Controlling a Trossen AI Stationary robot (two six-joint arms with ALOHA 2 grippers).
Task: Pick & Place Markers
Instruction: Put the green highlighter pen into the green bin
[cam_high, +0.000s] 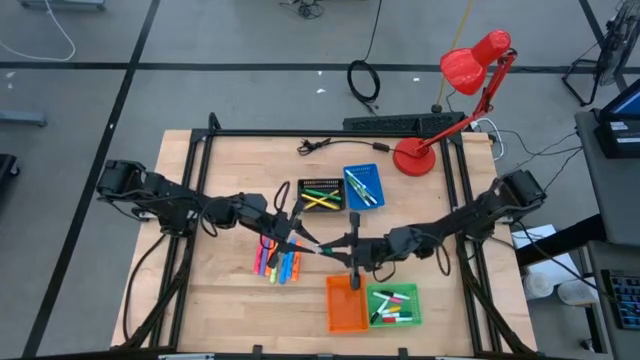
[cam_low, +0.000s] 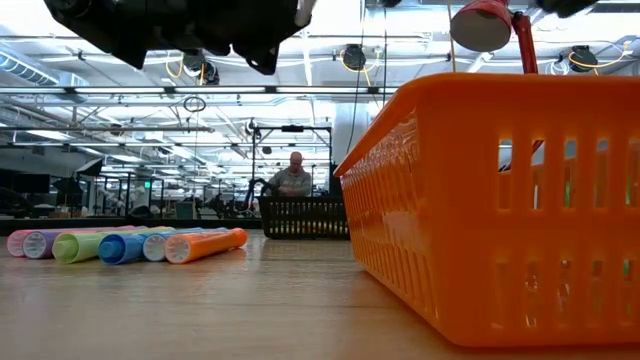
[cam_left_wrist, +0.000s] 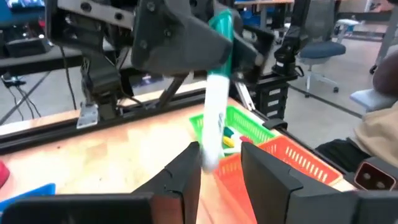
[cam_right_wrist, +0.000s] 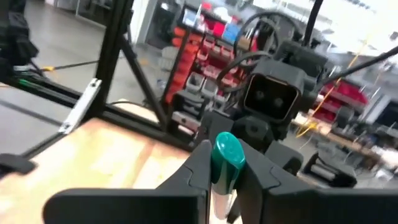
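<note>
while both tools meet above mid-tabletop (cam_high: 220, 160), a white green-capped marker (cam_left_wrist: 216, 112) is passing between arms: the right tool (cam_right_wrist: 225, 163) pinches its capped end, and the left tool (cam_left_wrist: 219, 163) brackets its lower end, though i cannot tell whether it grips. next, one side must let go, then carry it to a tray, likely the green tray (cam_high: 394, 306). other markers (cam_high: 277, 264) lie loose.
</note>
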